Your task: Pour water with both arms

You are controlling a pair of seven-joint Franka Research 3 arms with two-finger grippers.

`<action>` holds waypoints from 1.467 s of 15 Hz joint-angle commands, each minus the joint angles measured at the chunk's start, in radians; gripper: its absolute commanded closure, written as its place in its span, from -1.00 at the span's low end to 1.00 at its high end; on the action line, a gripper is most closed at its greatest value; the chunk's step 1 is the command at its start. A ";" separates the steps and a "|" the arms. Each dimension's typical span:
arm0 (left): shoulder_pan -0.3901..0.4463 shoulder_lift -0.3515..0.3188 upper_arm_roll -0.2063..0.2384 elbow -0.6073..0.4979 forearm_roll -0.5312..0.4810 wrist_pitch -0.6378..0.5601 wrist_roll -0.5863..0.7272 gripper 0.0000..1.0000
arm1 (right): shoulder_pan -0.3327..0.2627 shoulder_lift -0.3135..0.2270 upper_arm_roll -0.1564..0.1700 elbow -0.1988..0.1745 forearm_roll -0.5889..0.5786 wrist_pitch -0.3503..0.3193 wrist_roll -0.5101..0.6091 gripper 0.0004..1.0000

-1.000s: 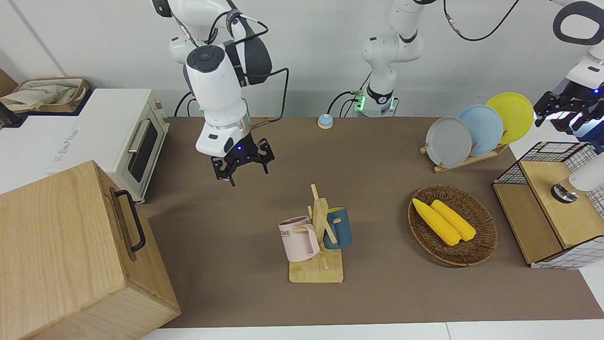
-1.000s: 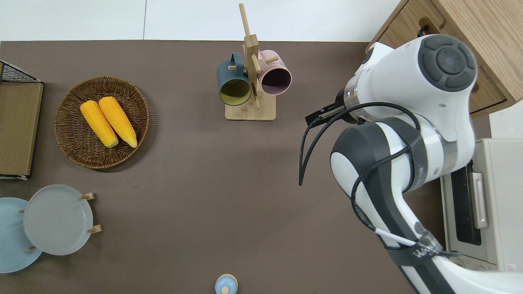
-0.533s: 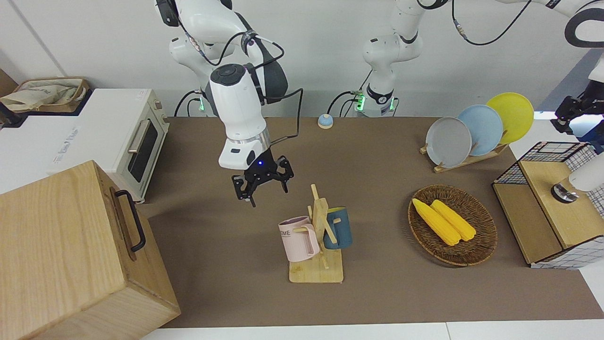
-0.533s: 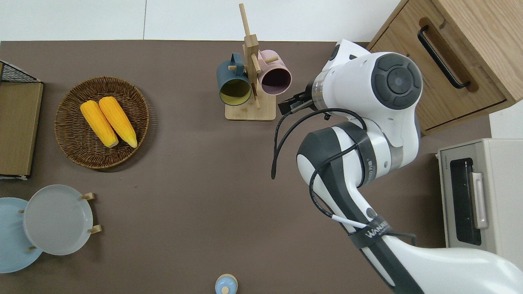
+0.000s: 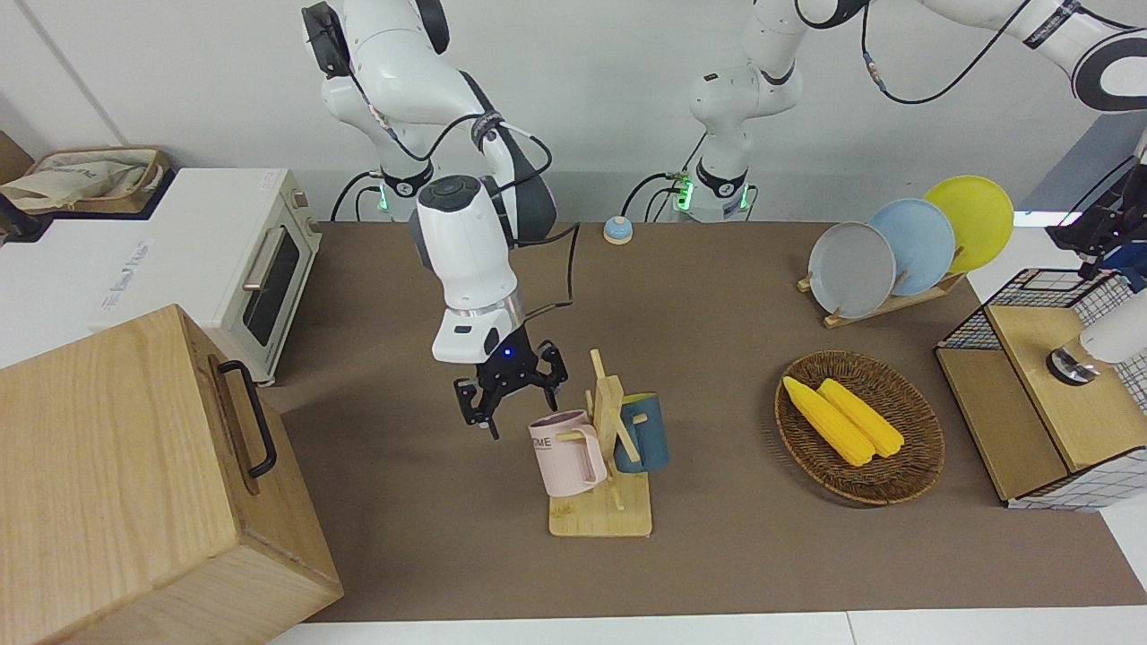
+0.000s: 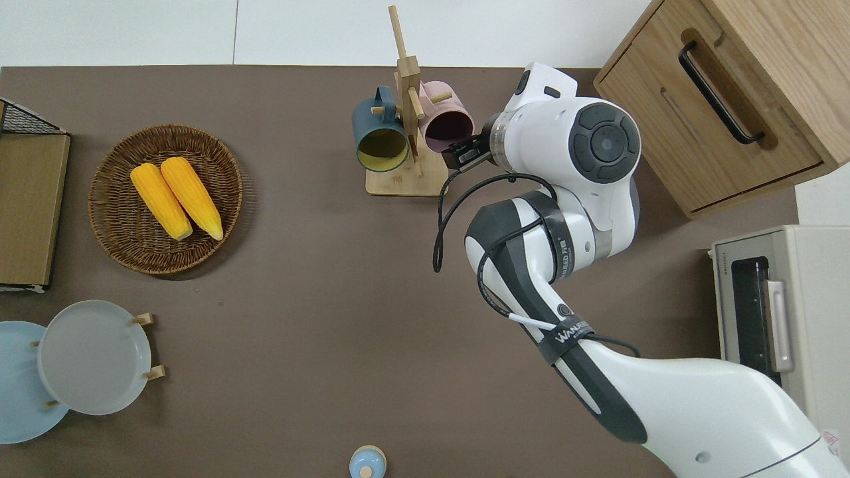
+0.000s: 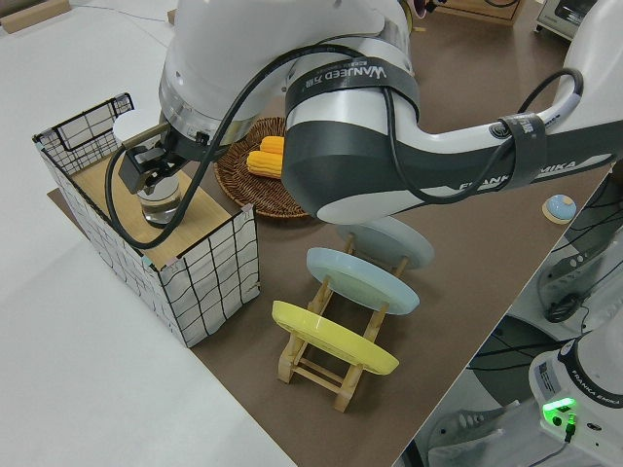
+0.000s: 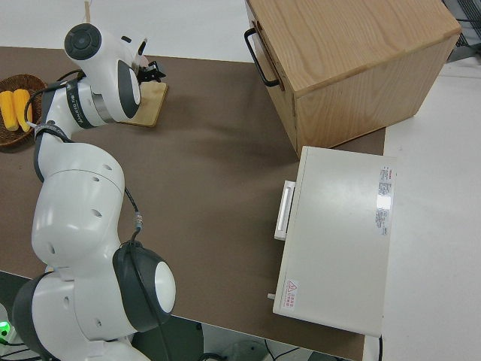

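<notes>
While the black two-finger right gripper, jaws spread and empty, hangs beside the pale pink ceramic mug, the left gripper's jaws are open.

The right gripper sits mostly hidden under its own wrist in the overhead view. The left gripper is cut by the front view's edge, its fingers open.

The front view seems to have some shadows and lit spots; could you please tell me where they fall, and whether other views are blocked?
Front view: soft shadows lie on the table beside the wooden box and mug rack; a blue light glows on the right hand. Overhead view: the right arm hides much of the table. Left side view: the left arm fills much of the frame's upper half.
</notes>
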 commanded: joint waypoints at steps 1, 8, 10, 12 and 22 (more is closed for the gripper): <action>0.006 0.029 -0.010 -0.022 -0.107 0.092 0.055 -1.00 | -0.014 0.065 0.006 0.106 -0.010 0.007 -0.019 -0.24; -0.005 0.081 -0.026 -0.043 -0.281 0.240 0.153 -1.00 | -0.009 0.074 0.006 0.118 -0.007 0.028 -0.013 0.95; -0.001 0.094 -0.044 -0.045 -0.284 0.273 0.155 -1.00 | -0.009 0.074 0.006 0.118 -0.007 0.031 -0.010 0.98; 0.004 0.103 -0.056 -0.045 -0.286 0.287 0.155 -1.00 | -0.011 0.074 0.006 0.118 -0.007 0.031 -0.009 1.00; 0.009 0.132 -0.058 -0.046 -0.342 0.302 0.156 -0.98 | -0.055 0.062 0.005 0.173 0.014 -0.096 0.056 1.00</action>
